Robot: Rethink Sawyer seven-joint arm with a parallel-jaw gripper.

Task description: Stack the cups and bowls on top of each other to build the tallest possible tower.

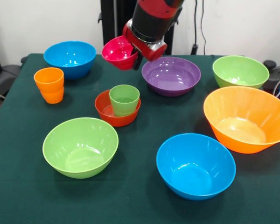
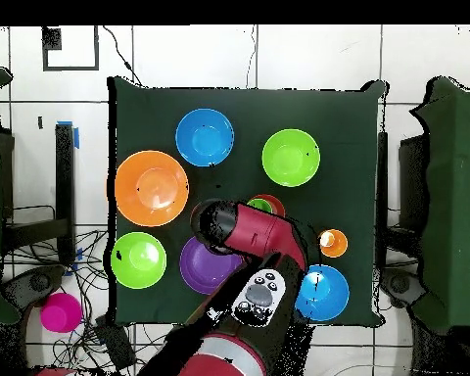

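While the gripper (image 1: 136,55) hangs above the table w/ jaws clamped on the pink bowl's (image 1: 120,52) rim, bowl tilted and airborne, the light green cup (image 1: 124,99) sits in the red-orange bowl (image 1: 116,110) below: prob. the tower's base, pink bowl likely goes on next.

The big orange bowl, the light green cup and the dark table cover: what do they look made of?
The big orange bowl looks like glossy moulded plastic: bright highlights on its inner wall, even colour. The light green cup, standing in the small red-orange bowl, looks like the same shiny plastic, with a smooth rim. The dark green table cover looks like matte cloth, perhaps felt: no reflections.
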